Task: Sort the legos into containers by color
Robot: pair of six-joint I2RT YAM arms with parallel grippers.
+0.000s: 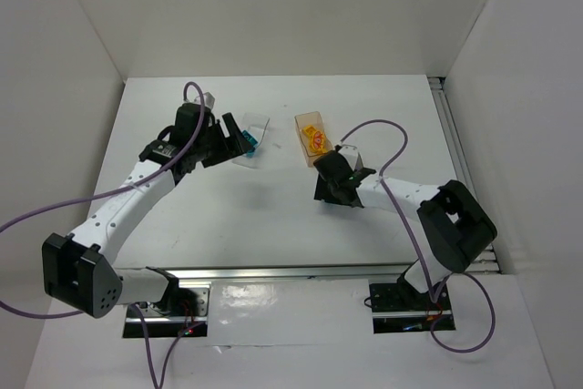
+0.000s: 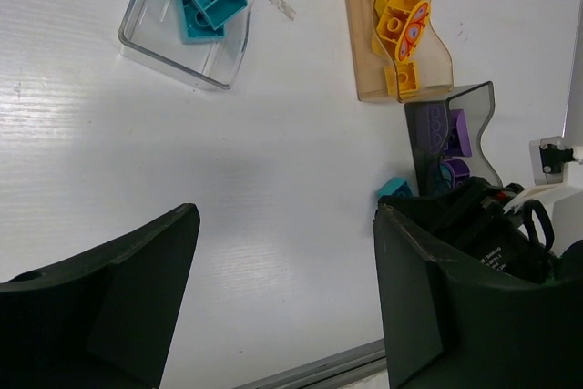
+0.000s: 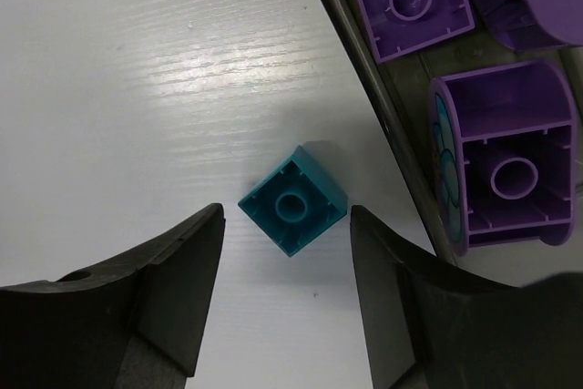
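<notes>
Teal brick (image 3: 293, 209): lay on desk (image 3: 137, 61) between right gripper's (image 3: 284, 225) parted jaws, turned cornerwise to them, just beside dark grey box (image 3: 383, 111). Left gripper (image 2: 287, 225): farther off, jaws likewise apart.

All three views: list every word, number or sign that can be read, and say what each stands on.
No text is readable in any view.
White print on the right arm's black housing: too small to read.
Orange brick: a printed coloured pattern, no letters or numbers.
</notes>
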